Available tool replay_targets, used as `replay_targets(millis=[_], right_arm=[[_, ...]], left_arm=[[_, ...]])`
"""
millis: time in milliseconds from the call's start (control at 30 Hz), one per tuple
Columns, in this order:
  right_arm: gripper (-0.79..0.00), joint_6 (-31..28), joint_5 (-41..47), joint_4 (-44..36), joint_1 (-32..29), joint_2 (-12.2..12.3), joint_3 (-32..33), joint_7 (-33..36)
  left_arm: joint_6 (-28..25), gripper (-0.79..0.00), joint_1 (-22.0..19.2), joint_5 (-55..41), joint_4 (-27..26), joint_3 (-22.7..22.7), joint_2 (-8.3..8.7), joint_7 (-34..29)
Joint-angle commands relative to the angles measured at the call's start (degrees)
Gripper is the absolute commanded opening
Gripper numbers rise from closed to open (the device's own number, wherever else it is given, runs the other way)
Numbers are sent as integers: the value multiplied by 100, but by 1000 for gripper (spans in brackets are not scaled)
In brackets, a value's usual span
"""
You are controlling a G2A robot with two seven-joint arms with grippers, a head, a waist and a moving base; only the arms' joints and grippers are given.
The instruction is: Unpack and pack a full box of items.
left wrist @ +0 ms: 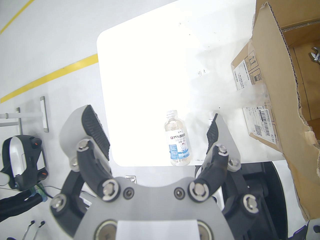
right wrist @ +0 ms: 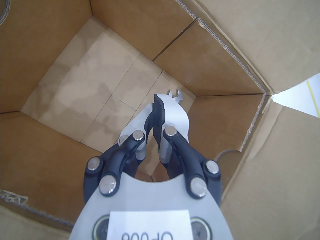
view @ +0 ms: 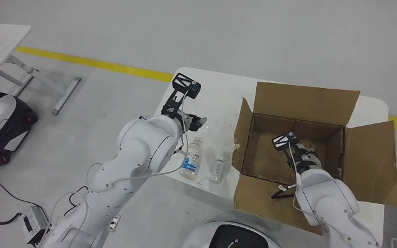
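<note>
My left gripper (left wrist: 151, 112): jaws released, above table (left wrist: 150, 63)
My right gripper (right wrist: 156, 98): clenched inside box (right wrist: 50, 26)
Labelled bottle (view: 192, 158): nine o'clock from box

bottle (view: 193, 158) and second bottle (view: 218, 167) side by side on table (view: 214, 90), left of box (view: 304, 102), wrench (right wrist: 175, 95) inside box

Of the metal tool (right wrist: 175, 95) in the box (right wrist: 45, 26), only the forked end shows past the closed fingers (right wrist: 157, 116) of the right hand (right wrist: 155, 103); whether they grip it cannot be told. In the left wrist view the smaller bottle (view: 218, 167) is washed out, partly behind a finger (left wrist: 215, 131) of the left hand (left wrist: 152, 114).
</note>
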Motion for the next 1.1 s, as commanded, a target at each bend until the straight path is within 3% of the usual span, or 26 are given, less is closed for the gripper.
replay_targets(millis=[0,667,1067], right_arm=[[-785,0,0,0,0,0,0,0],[-785,-123,-86,105,-36,3,56,-120],[-785,11,-327,1208,753,-250,-94,1233]], left_arm=[[0,0,0,0,0,0,0,0],[0,0,0,0,0,0,0,0],[0,0,0,0,0,0,0,0]])
